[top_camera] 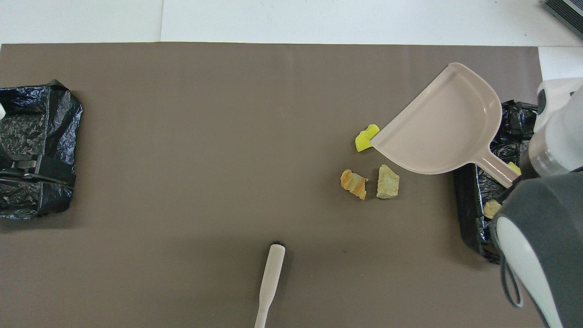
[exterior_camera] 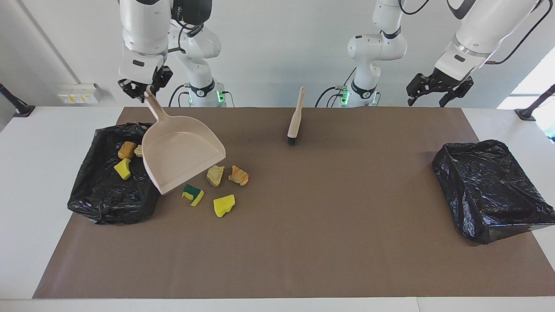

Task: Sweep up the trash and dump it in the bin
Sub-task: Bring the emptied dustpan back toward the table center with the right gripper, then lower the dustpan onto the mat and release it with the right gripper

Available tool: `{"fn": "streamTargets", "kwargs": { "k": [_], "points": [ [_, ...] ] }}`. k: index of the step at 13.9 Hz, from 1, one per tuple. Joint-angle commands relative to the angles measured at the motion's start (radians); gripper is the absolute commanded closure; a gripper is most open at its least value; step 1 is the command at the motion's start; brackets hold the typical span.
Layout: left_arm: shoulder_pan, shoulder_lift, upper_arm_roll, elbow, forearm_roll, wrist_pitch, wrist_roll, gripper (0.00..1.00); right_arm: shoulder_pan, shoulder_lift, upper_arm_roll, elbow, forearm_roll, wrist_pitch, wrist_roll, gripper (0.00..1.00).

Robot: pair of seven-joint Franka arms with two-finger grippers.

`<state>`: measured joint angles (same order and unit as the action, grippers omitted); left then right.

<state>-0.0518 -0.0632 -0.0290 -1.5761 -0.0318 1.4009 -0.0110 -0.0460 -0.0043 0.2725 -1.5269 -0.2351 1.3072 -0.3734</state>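
White room, white table (exterior_camera: 26, 182) covered by a brown paper mat (exterior_camera: 303, 242). Trash is split in two groups. Four scraps lie loose on the mat toward the right arm's end: a tan bread chunk (exterior_camera: 215, 175) and an orange-streaked bread chunk (exterior_camera: 239, 175) side by side, and farther from the robots a green-and-yellow sponge piece (exterior_camera: 193, 194) and a plain yellow sponge piece (exterior_camera: 224, 205). Three more sit inside the black-lined bin (exterior_camera: 108, 199) just beside them at that end: an orange-brown chunk (exterior_camera: 127, 149), a pale chunk (exterior_camera: 138, 151) mostly hidden by the pan, and a yellow-green sponge bit (exterior_camera: 123, 168).

Beige dustpan (exterior_camera: 180, 154) hangs tilted in the air, open lip down, over the bin's inner edge and the mat beside the loose scraps. In the overhead view it covers the green sponge and part of the yellow one. Right gripper (exterior_camera: 144, 89) is clamped tight on the tip of the dustpan handle, up high over the robots' edge of the mat.

Beige brush (exterior_camera: 295, 115) with dark bristles lies flat on the mat near the robots, about mid-table, untouched, well apart from the scraps.

Second black-lined bin (exterior_camera: 490, 190) sits at the left arm's end. Left gripper (exterior_camera: 438, 89) waits in the air over that end near the mat's corner, fingers spread wide, holding nothing.
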Motion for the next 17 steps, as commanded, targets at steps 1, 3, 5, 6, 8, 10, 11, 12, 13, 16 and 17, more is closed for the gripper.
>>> {"fn": "streamTargets", "kwargs": {
  "k": [1, 3, 5, 6, 8, 10, 11, 12, 13, 16, 17],
  "points": [
    [0.017, -0.010, -0.009, 0.008, 0.012, -0.043, 0.014, 0.00, 0.105, 0.064, 0.007, 0.005, 0.091, 0.091, 0.305, 1.00],
    [0.017, -0.014, -0.009, 0.008, 0.012, -0.054, 0.014, 0.00, 0.182, 0.143, 0.005, 0.017, 0.161, 0.179, 0.576, 1.00],
    [0.012, -0.018, -0.011, 0.008, 0.012, -0.054, 0.013, 0.00, 0.263, 0.248, 0.007, 0.065, 0.180, 0.269, 0.799, 1.00],
    [0.004, -0.018, -0.011, 0.008, 0.012, -0.054, 0.009, 0.00, 0.299, 0.300, 0.007, 0.100, 0.183, 0.309, 0.883, 1.00],
    [0.001, -0.026, -0.019, 0.008, 0.013, -0.056, 0.003, 0.00, 0.342, 0.389, 0.011, 0.161, 0.224, 0.390, 1.032, 1.00],
    [0.003, -0.026, -0.020, 0.008, 0.013, -0.056, 0.006, 0.00, 0.403, 0.478, 0.011, 0.221, 0.235, 0.472, 1.163, 1.00],
    [0.003, -0.026, -0.020, 0.008, 0.013, -0.056, 0.008, 0.00, 0.429, 0.516, 0.011, 0.235, 0.237, 0.516, 1.206, 1.00],
    [0.003, -0.026, -0.020, 0.008, 0.013, -0.056, 0.008, 0.00, 0.458, 0.553, 0.013, 0.237, 0.244, 0.571, 1.229, 1.00],
    [0.003, -0.026, -0.020, 0.008, 0.013, -0.054, 0.008, 0.00, 0.477, 0.582, 0.011, 0.237, 0.270, 0.628, 1.239, 1.00],
    [0.003, -0.026, -0.020, 0.004, 0.013, -0.051, 0.009, 0.00, 0.515, 0.629, 0.011, 0.225, 0.269, 0.705, 1.190, 1.00],
    [0.003, -0.027, -0.020, 0.001, 0.013, -0.048, 0.009, 0.00, 0.515, 0.629, 0.011, 0.209, 0.269, 0.708, 1.153, 1.00]
  ]
}}
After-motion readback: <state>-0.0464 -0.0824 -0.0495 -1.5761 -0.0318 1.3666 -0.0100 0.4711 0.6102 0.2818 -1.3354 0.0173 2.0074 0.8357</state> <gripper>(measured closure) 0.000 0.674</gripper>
